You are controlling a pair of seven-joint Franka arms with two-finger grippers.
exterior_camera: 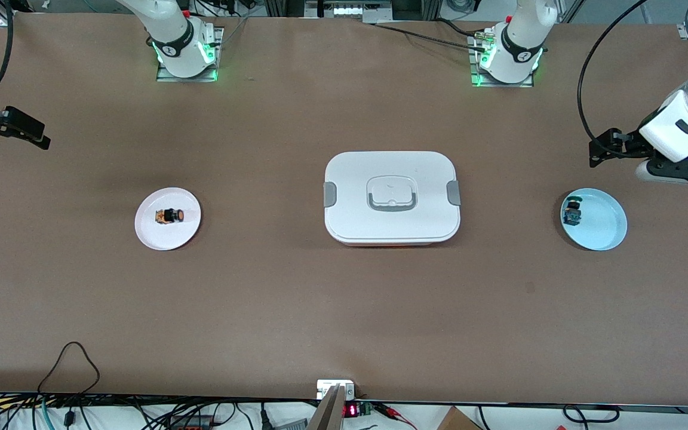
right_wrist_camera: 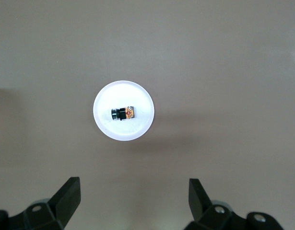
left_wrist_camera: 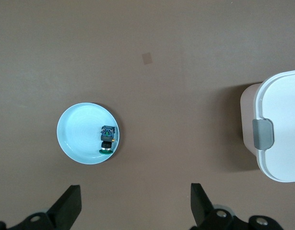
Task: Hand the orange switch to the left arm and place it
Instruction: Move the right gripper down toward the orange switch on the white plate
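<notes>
The orange switch (exterior_camera: 169, 215) lies on its side on a small white plate (exterior_camera: 153, 231) toward the right arm's end of the table; the right wrist view shows the switch (right_wrist_camera: 123, 113) on that plate (right_wrist_camera: 137, 130). My right gripper (exterior_camera: 34, 134) hangs open and empty over bare table beside the plate, its fingertips (right_wrist_camera: 70, 184) wide apart. The white box (exterior_camera: 350, 179) with grey clips sits mid-table. My left gripper (exterior_camera: 604, 146) is open and empty over the table by the blue plate, well clear of the box (left_wrist_camera: 281, 120).
A light blue plate (exterior_camera: 605, 226) toward the left arm's end holds a small blue-and-green component (exterior_camera: 572, 212), also seen in the left wrist view (left_wrist_camera: 108, 139). Cables and a small display run along the table edge nearest the front camera.
</notes>
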